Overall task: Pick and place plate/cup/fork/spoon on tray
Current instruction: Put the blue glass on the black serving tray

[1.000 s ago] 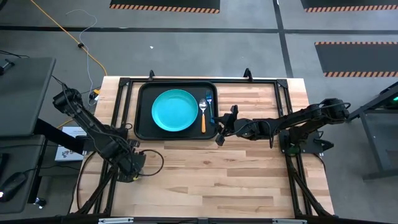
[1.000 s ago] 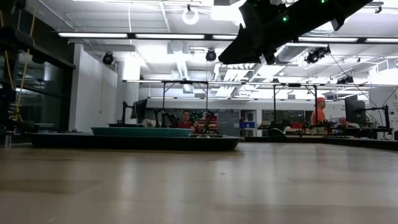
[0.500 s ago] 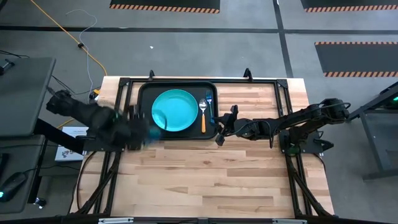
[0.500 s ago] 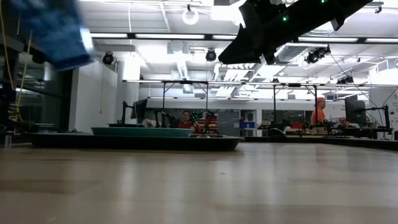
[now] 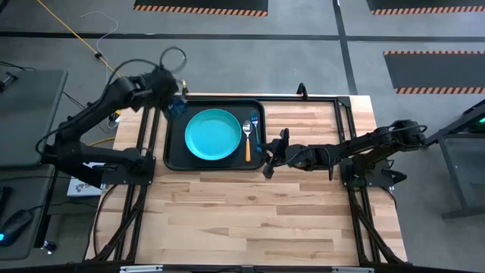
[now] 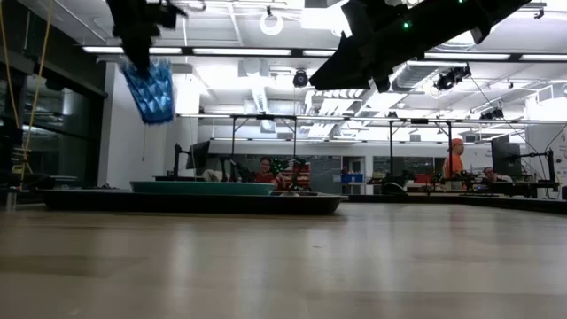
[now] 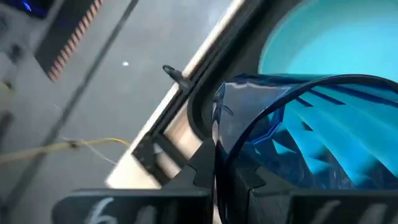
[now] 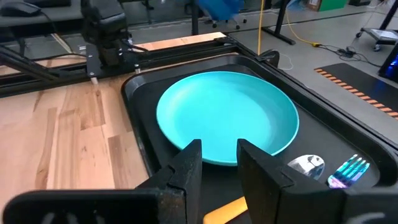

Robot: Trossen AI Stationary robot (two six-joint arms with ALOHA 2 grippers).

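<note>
Swinging the cup [image 6: 151,91] up over the tray [image 5: 173,155] corner — my left gripper [image 5: 175,105] clamped on it; plate [image 5: 213,134] loaded, right gripper [image 5: 267,161] idle, part-open, empty.

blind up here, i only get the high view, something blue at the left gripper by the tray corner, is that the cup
Observer: Yes, the left gripper is shut on the cup, lifted high off the table.
Operator: which way up is it
Observer: In the low view the cup hangs below the fingers.
Operator: right arm doing anything
Observer: The right gripper holds nothing, its fingers parted, over the tray facing the plate.
</note>
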